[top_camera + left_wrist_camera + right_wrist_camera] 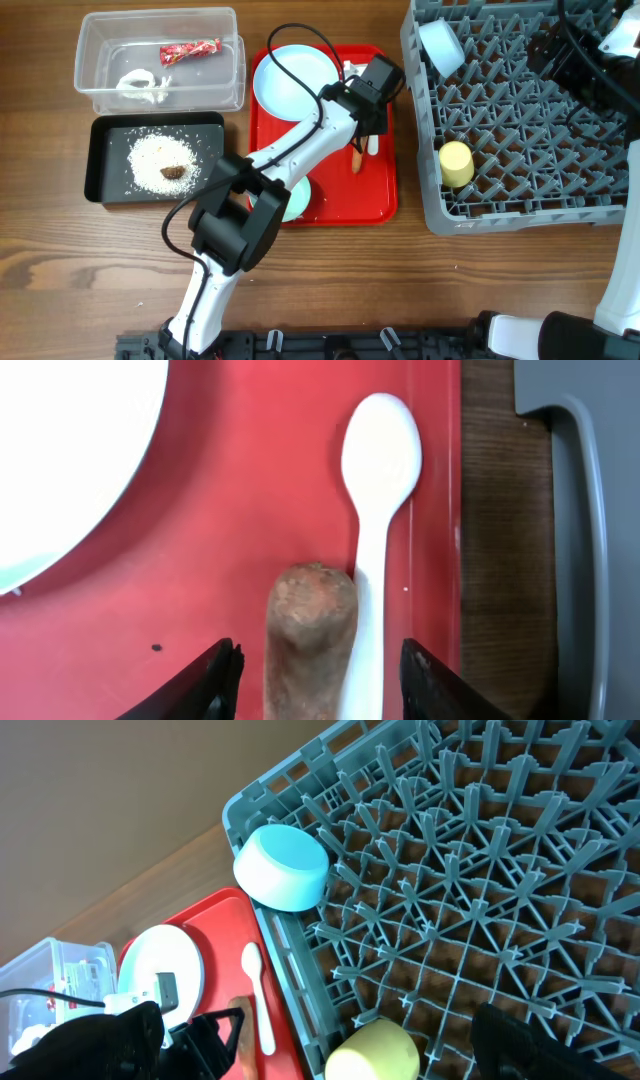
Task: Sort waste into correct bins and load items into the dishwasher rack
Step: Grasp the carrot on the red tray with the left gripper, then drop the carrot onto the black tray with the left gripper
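Note:
My left gripper (320, 682) is open, low over the red tray (350, 200). Its jaws straddle the orange carrot-like stick (310, 630) and the handle of the white plastic spoon (380, 460), which lie side by side. In the overhead view the left gripper (365, 128) hides only the stick's back end. The pale blue plate (290, 75) lies at the tray's back left. One pale bowl (298, 200) shows partly under the left arm. My right gripper (320, 1040) is open and empty above the grey dishwasher rack (520, 120), which holds the other bowl (440, 45) and the yellow cup (456, 163).
The clear tub (160, 22) at the back left holds the red wrapper (190, 50) and the white scrap (140, 85). The black tub (100, 160) in front of it holds rice (155, 150) and the brown lump (173, 171). The rack wall stands close to the tray's right edge.

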{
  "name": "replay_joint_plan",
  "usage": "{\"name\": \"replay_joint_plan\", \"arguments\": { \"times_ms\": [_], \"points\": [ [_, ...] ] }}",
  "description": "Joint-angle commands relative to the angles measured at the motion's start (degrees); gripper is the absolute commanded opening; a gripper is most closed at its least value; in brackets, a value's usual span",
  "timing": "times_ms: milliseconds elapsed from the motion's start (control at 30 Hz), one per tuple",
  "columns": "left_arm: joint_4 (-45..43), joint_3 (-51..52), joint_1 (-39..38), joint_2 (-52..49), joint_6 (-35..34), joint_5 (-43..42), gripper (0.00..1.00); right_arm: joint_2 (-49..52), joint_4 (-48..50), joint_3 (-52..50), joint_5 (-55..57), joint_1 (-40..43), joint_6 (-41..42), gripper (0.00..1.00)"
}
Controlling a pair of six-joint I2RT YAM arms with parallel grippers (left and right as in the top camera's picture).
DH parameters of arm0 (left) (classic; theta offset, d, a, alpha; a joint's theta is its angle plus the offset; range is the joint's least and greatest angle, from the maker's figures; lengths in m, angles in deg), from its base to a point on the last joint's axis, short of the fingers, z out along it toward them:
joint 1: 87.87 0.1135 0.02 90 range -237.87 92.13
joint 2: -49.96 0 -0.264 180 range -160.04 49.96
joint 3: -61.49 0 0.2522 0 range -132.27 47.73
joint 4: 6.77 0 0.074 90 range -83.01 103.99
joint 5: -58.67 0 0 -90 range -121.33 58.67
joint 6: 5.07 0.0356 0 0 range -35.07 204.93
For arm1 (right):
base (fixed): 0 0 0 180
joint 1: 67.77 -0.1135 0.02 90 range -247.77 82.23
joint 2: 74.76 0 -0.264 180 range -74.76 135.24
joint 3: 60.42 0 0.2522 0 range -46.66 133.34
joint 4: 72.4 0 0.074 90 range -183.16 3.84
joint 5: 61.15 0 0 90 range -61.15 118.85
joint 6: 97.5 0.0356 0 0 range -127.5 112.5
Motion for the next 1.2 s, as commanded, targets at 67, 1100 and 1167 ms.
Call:
{"name": "replay_joint_plan", "arguments": {
  "times_ms": [67, 1100, 1167],
  "points": [
    [0.02, -0.46, 0.26, -4.13, -1.44, -3.15, 0.54, 0.66, -0.09, -0.02, 1.14, 0.02, -0.96, 1.00],
    [27.65, 19.37, 46.45, 26.47, -16.76, 4.02, 0.04, 0.66, -0.07, -0.02, 1.16, 0.02, -1.38, 1.00],
    [18.56, 28.37, 46.62, 26.47, -17.94, 4.13, 0.06, 0.66, -0.04, -0.02, 1.14, 0.02, -1.40, 1.00]
  ]
}}
